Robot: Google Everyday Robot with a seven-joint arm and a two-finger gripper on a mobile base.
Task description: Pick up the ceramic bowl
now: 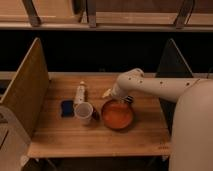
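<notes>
Step in hand: approach and grasp. The ceramic bowl has not been lifted.

1. Front edge. The tabletop [60, 136] has a strip of bare wood between its near edge and the objects. The ceramic bowl [117, 116] rests flat on this surface, right of centre, well back from the near edge.
2. Neighbours. A translucent white cup [84, 112] stands upright just beside the bowl's left rim, apart from it by a narrow gap. A blue pad [67, 108], probably a sponge, lies left of the cup.
3. Hand. The hand [124, 100] sits above the bowl, carried by the white arm [155, 86] reaching in from the right. Whether it is released or clenched on the rim cannot be told from this view.
4. Behind. A white bottle [80, 93] lies behind the cup, clear of the bowl.
5. Boundaries. A wooden left side panel [25, 92] and a dark right side panel [172, 62] enclose the tabletop.

Next move, as judged: if the hand is still released, lower it to the bowl's rim, then close on it. Open room is above and to the right; drift to the left risks striking the cup.
</notes>
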